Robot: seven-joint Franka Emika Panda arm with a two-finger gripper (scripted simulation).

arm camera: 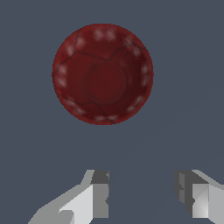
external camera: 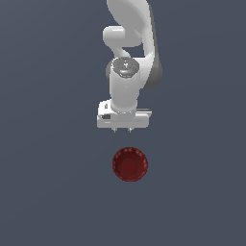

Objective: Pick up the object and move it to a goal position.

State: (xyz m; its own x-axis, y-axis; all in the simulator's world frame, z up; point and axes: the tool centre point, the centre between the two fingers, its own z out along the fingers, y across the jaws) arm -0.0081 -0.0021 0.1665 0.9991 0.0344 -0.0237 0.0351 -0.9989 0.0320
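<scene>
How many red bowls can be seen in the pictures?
1. The dark red bowl lies alone on the grey surface, apart from the open gripper, not between its fingers. Nothing in either view seems to hide another.

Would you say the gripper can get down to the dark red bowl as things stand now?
Probably yes. The gripper is open and empty, and the bowl sits alone on the bare surface, apart from the fingers, with nothing between them.
</scene>
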